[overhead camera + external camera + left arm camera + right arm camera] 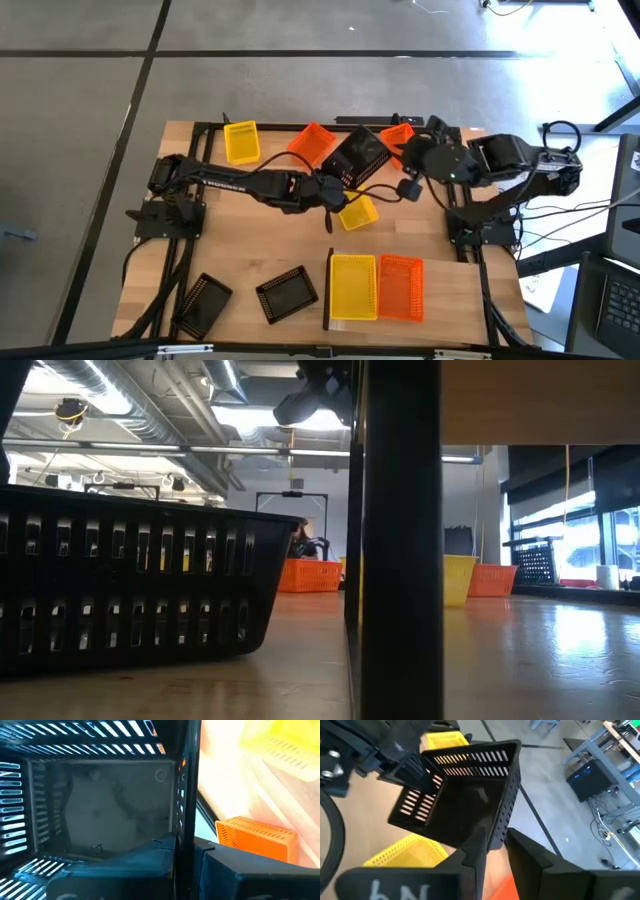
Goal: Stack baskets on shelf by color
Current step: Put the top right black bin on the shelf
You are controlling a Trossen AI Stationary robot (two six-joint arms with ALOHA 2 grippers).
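A black basket (356, 157) hangs tilted between my two arms over the far middle of the table. My left gripper (334, 190) is shut on its near side and my right gripper (400, 160) is part open by its right side. Below and around it lie a yellow basket (358, 212), two orange baskets (312, 142) (397, 134) and another yellow one (241, 141). The shelf (328, 292) sits at the near edge with a yellow basket (352, 286) and an orange basket (402, 288) resting on it side by side. My left gripper pinches one side wall of the black basket (186, 805), one finger (150, 857) inside the basket and the other outside. The basket is lifted off the table, its open side facing the wrist camera. My right gripper nears another wall of the same basket, its fingers still part open. The basket sits tilted in the hold, clear of the yellow basket (405, 854) beneath it.
Two more black baskets (287, 293) (205, 303) lie on the near left of the table; one (130, 585) fills the left of the low view beside the shelf's dark upright (395, 540). Bare wood shows at the table's left middle.
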